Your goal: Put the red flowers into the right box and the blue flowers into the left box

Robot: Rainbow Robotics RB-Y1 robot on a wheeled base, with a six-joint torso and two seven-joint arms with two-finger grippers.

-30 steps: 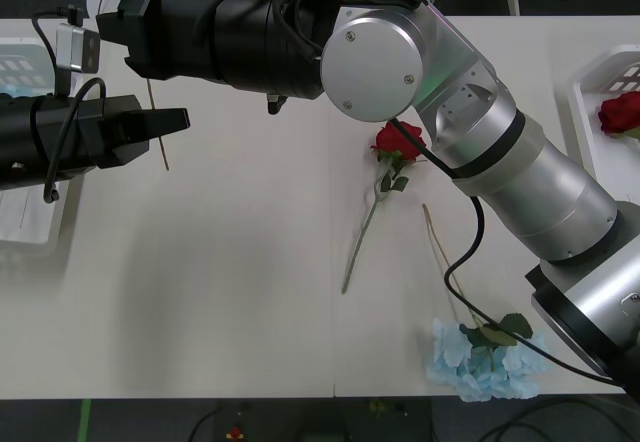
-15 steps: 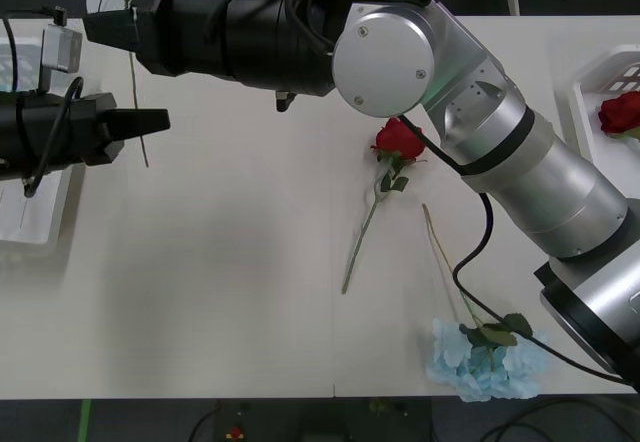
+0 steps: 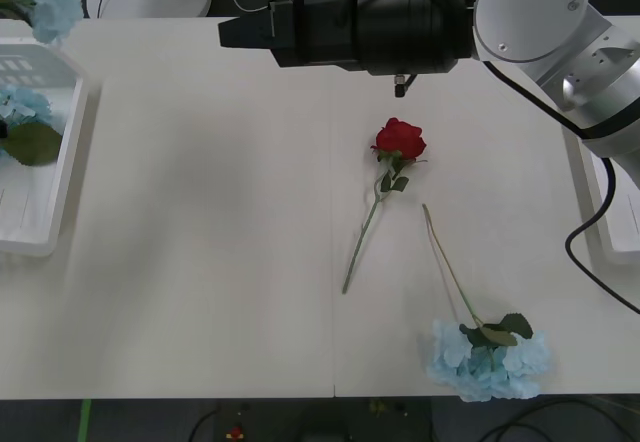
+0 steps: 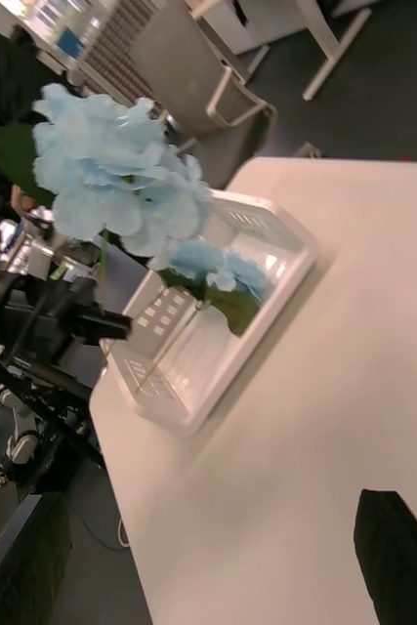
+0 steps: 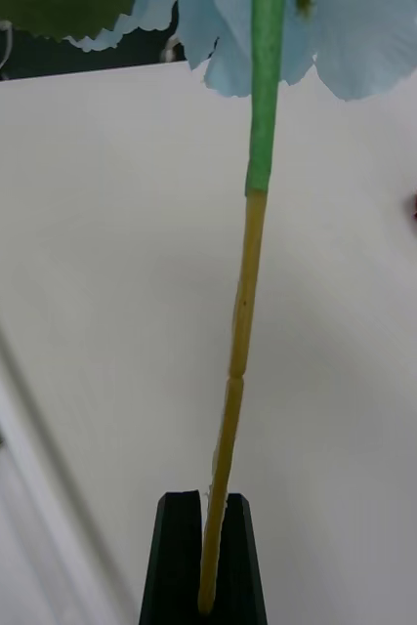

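Note:
My left gripper (image 5: 203, 552) is shut on the thin yellow-green stem (image 5: 239, 322) of a blue flower (image 3: 42, 0), held up above the far end of the left box (image 3: 62, 177). Another blue flower (image 3: 22, 112) lies inside that box. A red flower (image 3: 399, 140) lies mid-table, its stem pointing toward me. Near the front edge, right of centre, lies one more blue flower (image 3: 490, 362). My right gripper (image 4: 208, 586) is open with nothing in it, above the table's far side, and faces the left box (image 4: 218, 332) and the raised blue flower (image 4: 110, 176).
My right arm (image 3: 400, 22) reaches across the far side of the table from the right. It covers most of the right box (image 3: 597, 224) at the right edge. Bare tabletop (image 3: 200, 242) lies between the left box and the red flower.
The right gripper has drawn back to the right, away from the blue flower's stem. The left arm has moved left out of the front view, with the blue flower now above the left box.

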